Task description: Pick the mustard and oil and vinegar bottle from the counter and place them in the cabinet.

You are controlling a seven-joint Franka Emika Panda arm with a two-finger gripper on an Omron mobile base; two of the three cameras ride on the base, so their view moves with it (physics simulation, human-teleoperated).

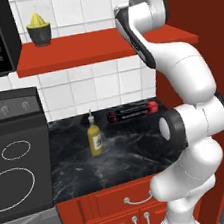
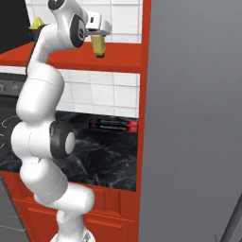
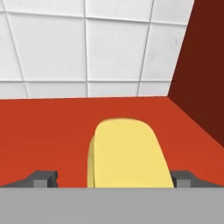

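Gripper [image 3: 113, 179] jaws wide, mustard [image 3: 127, 153] between fingers, released near the shelf's [image 3: 48, 131] right end. Oil bottle [image 1: 94, 139] upright, mid-counter [image 1: 134, 151], well below.

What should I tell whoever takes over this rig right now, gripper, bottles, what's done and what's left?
Gripper: open, up at the shelf, fingertips either side of the mustard without gripping it.
Mustard: on the red shelf near its right end, by the red side wall.
Oil bottle: upright on the black counter, left of a red and black box.
Done: mustard delivered to the shelf and released.
Left: back the hand away from the mustard, go down for the oil bottle, and set it on the shelf too.
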